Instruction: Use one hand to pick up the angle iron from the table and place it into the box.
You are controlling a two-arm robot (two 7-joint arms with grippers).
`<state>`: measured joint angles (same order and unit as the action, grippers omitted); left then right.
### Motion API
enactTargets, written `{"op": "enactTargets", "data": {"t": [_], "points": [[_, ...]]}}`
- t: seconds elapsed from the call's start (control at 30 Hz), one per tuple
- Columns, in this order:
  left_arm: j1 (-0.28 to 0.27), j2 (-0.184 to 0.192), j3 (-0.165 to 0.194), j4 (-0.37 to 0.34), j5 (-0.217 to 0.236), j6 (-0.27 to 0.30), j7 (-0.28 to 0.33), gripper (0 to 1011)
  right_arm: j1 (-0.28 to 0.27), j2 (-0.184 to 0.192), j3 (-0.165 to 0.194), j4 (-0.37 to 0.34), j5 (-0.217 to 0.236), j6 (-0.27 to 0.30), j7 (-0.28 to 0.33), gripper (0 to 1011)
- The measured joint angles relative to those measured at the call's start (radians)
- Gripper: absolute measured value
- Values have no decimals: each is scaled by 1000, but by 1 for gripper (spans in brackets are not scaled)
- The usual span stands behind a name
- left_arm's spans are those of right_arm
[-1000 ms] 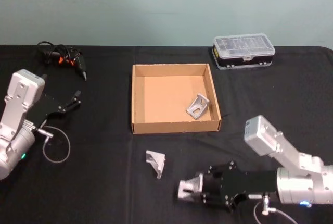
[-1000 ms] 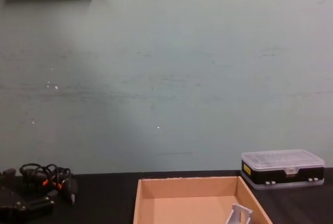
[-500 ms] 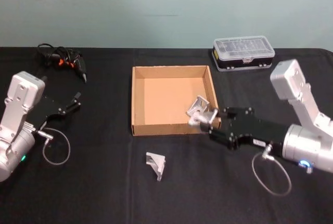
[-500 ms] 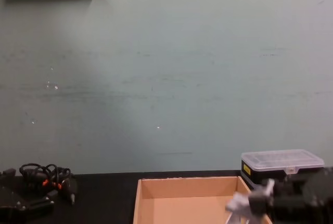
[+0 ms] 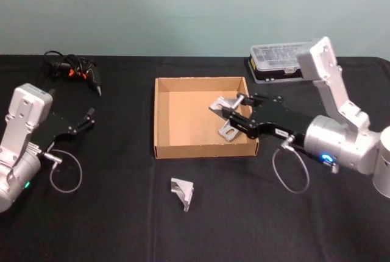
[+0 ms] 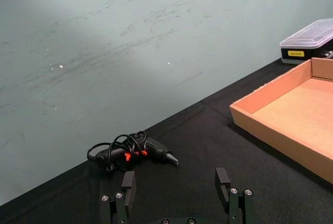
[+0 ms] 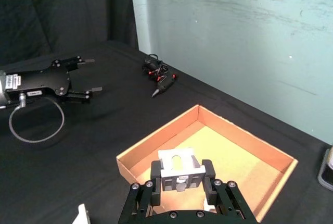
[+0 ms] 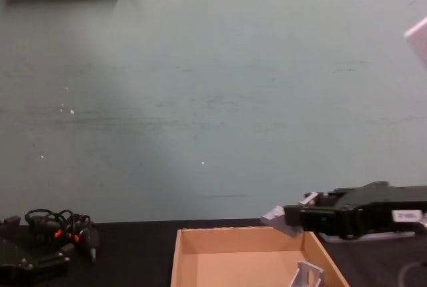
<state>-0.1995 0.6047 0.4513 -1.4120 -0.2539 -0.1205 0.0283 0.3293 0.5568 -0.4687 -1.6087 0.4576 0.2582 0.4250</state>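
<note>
My right gripper (image 5: 228, 107) is shut on an angle iron (image 5: 218, 104) and holds it in the air over the right part of the box (image 5: 163, 116); the right wrist view shows the grey piece (image 7: 179, 168) clamped between the fingers above the box floor (image 7: 244, 156). From the chest the held piece (image 8: 275, 217) hovers just above the far wall of the box (image 8: 240, 235). A second angle iron (image 5: 230, 129) leans in the box's right front corner. A third one (image 5: 183, 192) lies on the table (image 5: 122, 213) in front of the box. My left gripper (image 5: 82, 122) rests open at the left.
A bundle of black cables with orange marks (image 5: 73, 67) lies at the back left. A clear-lidded black plastic case (image 5: 277, 60) stands behind the box to the right, partly behind my right arm. A thin cable loop (image 5: 64, 173) lies by my left arm.
My right gripper, shut on the angle iron, has risen from the table's front and swung back over the box's right side. The left arm has not moved.
</note>
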Motion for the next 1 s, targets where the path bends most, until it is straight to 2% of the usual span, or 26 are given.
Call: {"op": "enactTargets", "data": {"t": [0.1,0.3,0.53,0.77,1.0], "points": [[0,0,0,0,0,0,0,1000,23,-25,-11,24,-10,11,-1,466],[0,0,0,0,0,0,0,1000,93,-100,-53,115,-61,40,-15,466],[0,0,0,0,0,0,0,1000,140,-165,-86,196,-112,58,-27,468],[0,0,0,0,0,0,0,1000,170,-216,-109,269,-158,71,-43,468],[0,0,0,0,0,0,0,1000,183,-247,-124,323,-193,76,-45,468]]}}
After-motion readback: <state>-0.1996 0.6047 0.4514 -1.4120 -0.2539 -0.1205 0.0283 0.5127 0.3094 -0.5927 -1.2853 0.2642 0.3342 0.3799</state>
